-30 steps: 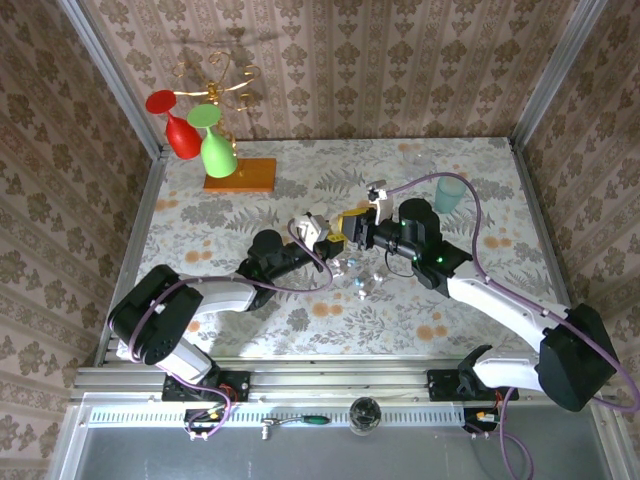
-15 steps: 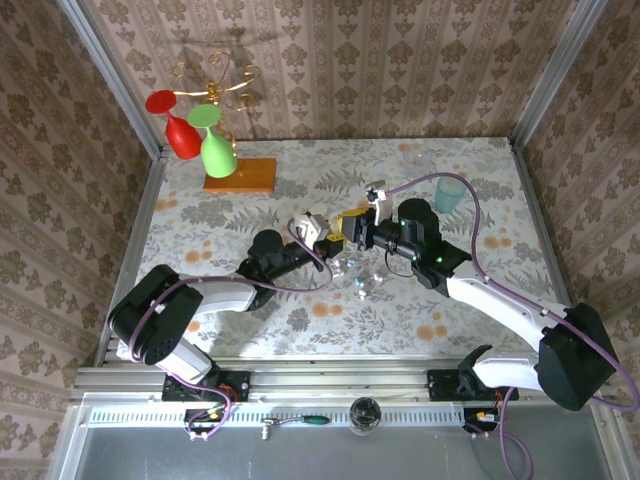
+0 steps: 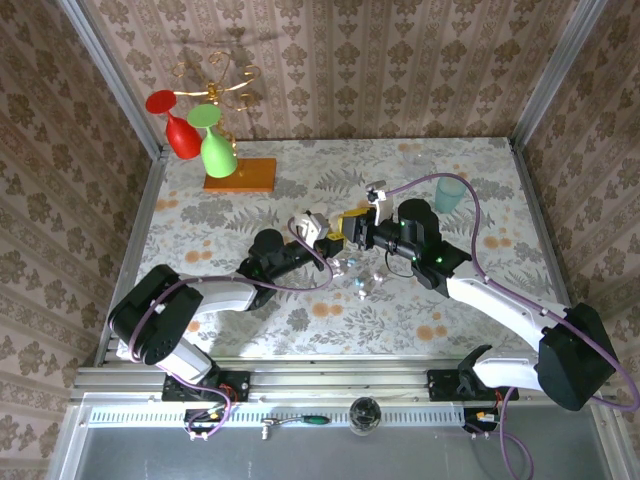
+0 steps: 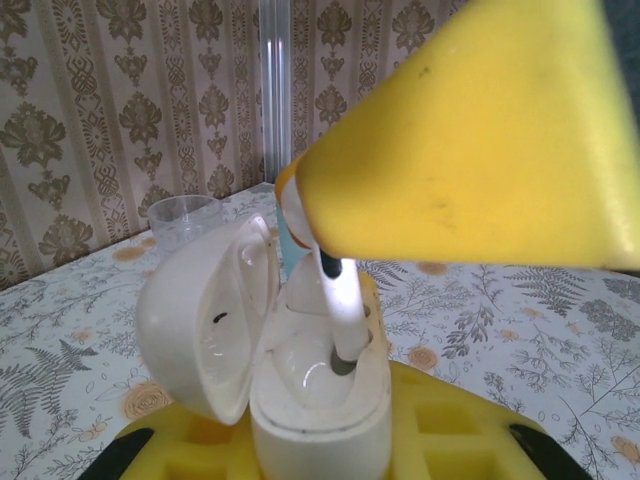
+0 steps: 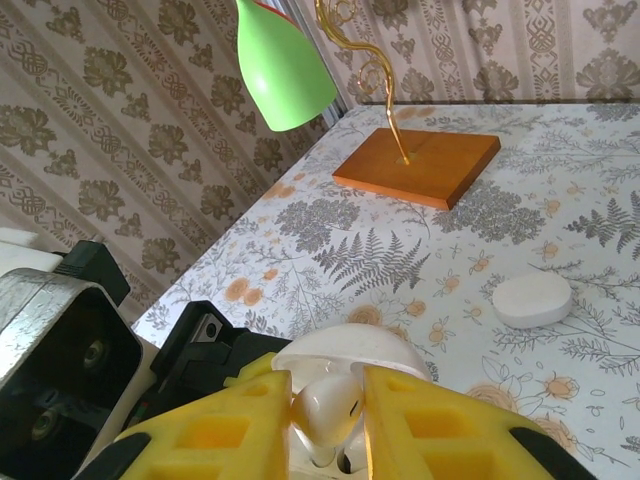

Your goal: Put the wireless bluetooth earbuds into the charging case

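The charging case (image 4: pixel 318 415), pale and pebble-shaped, stands upright between the yellow pads of my left gripper (image 4: pixel 320 450), which is shut on it. Its lid (image 4: pixel 205 320) hangs open to the left. One of the earbuds (image 5: pixel 326 410) is pinched between the yellow fingers (image 5: pixel 230 425) of my right gripper (image 5: pixel 327 418). Its white stem (image 4: pixel 345 305) points down into a socket of the case. From above, both grippers meet at mid-table, left gripper (image 3: pixel 322 243) against right gripper (image 3: pixel 346 230). The other earbud I cannot pick out.
A white pebble-like item (image 5: pixel 532 298) lies on the table beyond the case. A wooden stand (image 3: pixel 240 175) with red and green glasses is at the back left, a teal cup (image 3: pixel 449 193) and a clear cup (image 4: pixel 183 215) at the back right. Small glinting bits (image 3: pixel 362 285) lie near the grippers.
My right gripper has stayed in place with the earbud. The left arm and the case have stayed put.
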`<move>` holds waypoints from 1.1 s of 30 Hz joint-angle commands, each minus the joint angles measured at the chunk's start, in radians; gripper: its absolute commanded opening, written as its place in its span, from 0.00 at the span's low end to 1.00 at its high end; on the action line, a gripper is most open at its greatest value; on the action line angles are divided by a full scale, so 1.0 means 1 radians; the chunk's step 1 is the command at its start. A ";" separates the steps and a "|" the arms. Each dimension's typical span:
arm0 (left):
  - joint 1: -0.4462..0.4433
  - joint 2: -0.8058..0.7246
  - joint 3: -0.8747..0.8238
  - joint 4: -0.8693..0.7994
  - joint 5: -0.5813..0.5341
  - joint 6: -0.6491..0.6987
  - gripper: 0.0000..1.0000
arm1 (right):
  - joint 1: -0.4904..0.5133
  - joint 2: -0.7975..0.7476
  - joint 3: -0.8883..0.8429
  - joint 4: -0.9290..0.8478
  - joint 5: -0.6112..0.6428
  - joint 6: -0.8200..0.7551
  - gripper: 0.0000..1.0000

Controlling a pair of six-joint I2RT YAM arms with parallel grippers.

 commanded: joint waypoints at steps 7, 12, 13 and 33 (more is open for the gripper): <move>0.003 -0.033 0.038 0.028 -0.035 -0.017 0.00 | 0.008 0.042 -0.013 -0.068 0.044 -0.007 0.25; 0.003 -0.032 0.041 0.028 -0.046 -0.017 0.00 | 0.014 0.034 -0.028 -0.047 0.041 -0.010 0.27; 0.004 -0.032 0.043 0.028 -0.045 -0.016 0.00 | 0.015 0.031 -0.028 -0.049 0.045 -0.008 0.27; 0.021 -0.014 0.012 0.060 -0.016 -0.026 0.00 | 0.009 -0.066 0.016 -0.092 0.056 0.038 0.54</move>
